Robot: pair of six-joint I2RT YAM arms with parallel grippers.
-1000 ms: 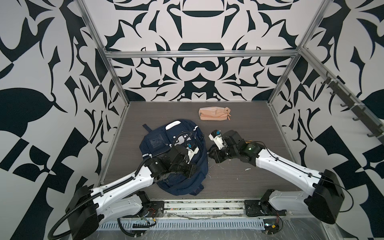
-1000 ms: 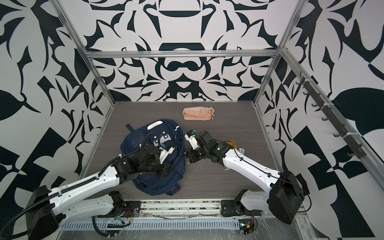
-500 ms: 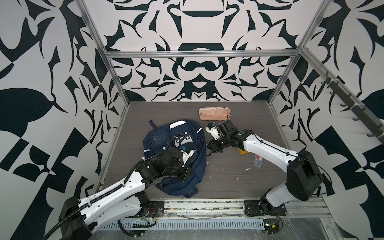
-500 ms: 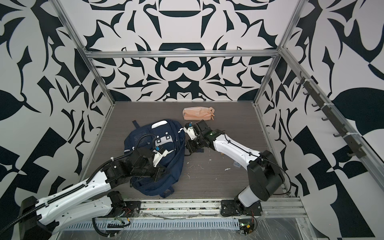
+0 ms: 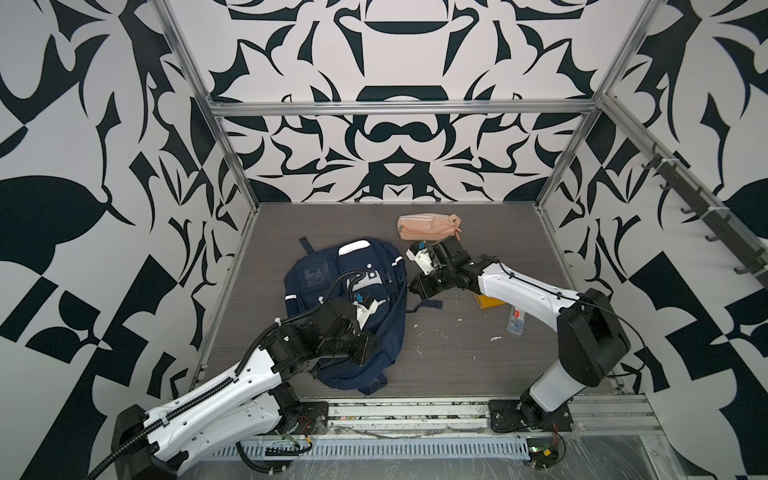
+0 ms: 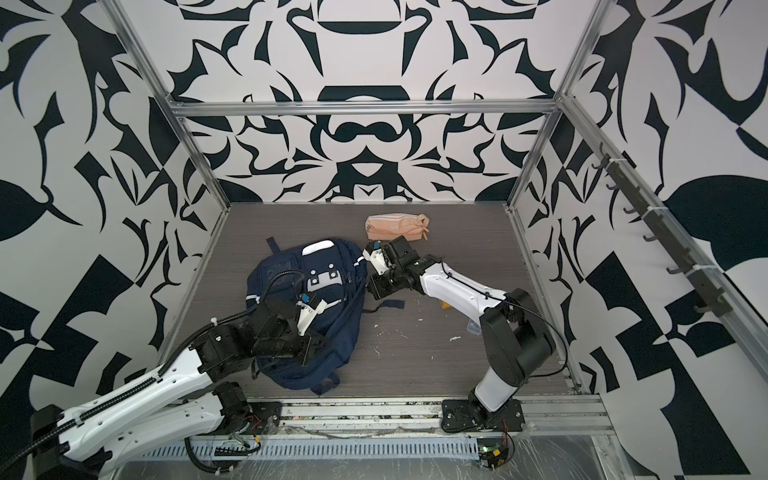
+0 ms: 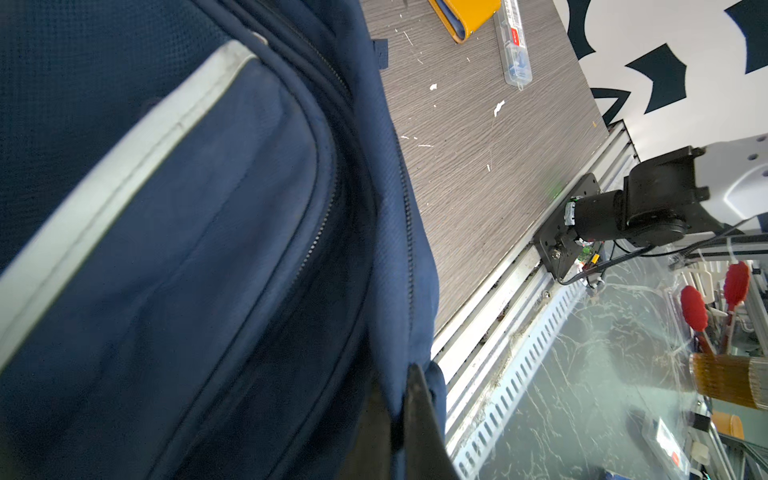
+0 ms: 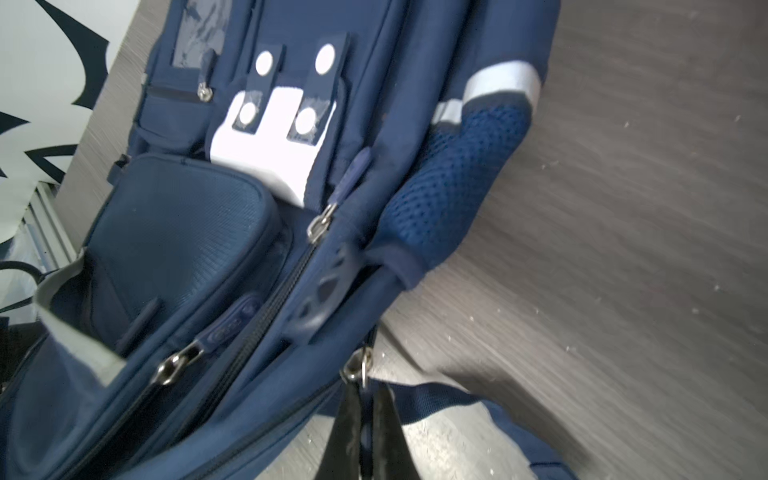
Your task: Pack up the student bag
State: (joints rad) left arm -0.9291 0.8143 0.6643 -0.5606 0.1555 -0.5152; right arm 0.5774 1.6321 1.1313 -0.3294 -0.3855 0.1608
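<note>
The left gripper is closed on a fold of fabric at the near edge of the bag. The right gripper is closed on a zip pull at the bag's right edge. Compared with a second ago, both grippers stay closed. The right arm has been raised at the elbow and drawn in towards the bag, and the bag has been shifted slightly.

A yellow wallet and a clear case, then largely covered by that arm, are now exposed on the table to the right of the bag. The wallet is still partly hidden under the forearm. The bag is laid flat, front up. A pink pouch is seen beyond the bag, apart from it. In both top views the bag's lower front is hidden by the left arm.
</note>
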